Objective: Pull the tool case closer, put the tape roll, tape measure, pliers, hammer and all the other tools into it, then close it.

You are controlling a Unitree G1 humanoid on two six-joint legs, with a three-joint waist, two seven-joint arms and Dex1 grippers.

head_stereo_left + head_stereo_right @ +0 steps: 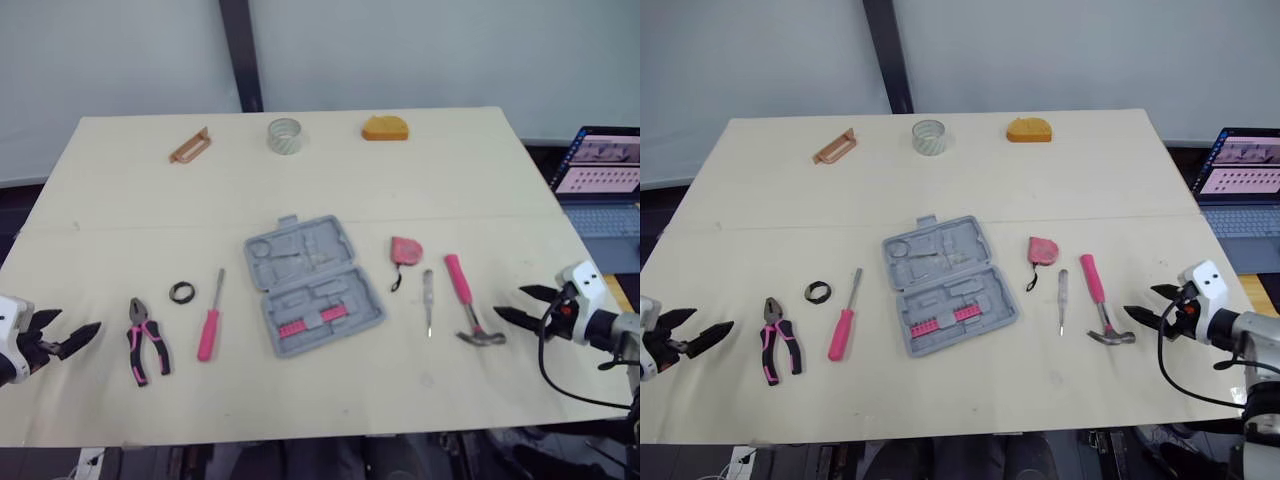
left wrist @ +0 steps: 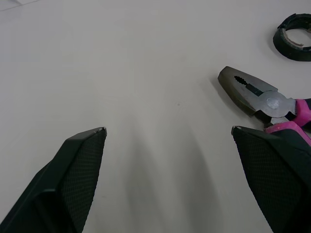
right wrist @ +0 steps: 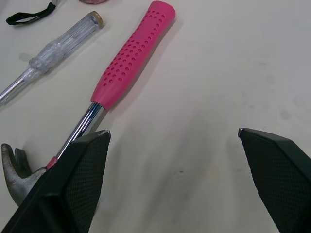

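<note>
An open grey tool case (image 1: 312, 283) lies mid-table with pink bits in its near half. To its left lie a pink-handled screwdriver (image 1: 210, 320), a black tape roll (image 1: 181, 292) and pink pliers (image 1: 146, 340). To its right lie a pink tape measure (image 1: 405, 250), a clear tester screwdriver (image 1: 428, 300) and a pink-handled hammer (image 1: 466, 298). My left gripper (image 1: 65, 332) stands open at the table's left edge, just left of the pliers (image 2: 272, 104). My right gripper (image 1: 520, 305) is open beside the hammer's head (image 3: 14, 170), touching nothing.
Along the table's far edge sit an orange-brown clamp-like piece (image 1: 189, 147), a clear tape ring (image 1: 284, 136) and an orange object (image 1: 385, 128). A laptop (image 1: 600, 175) stands off the table's right side. A black cable (image 1: 560, 380) hangs from my right wrist.
</note>
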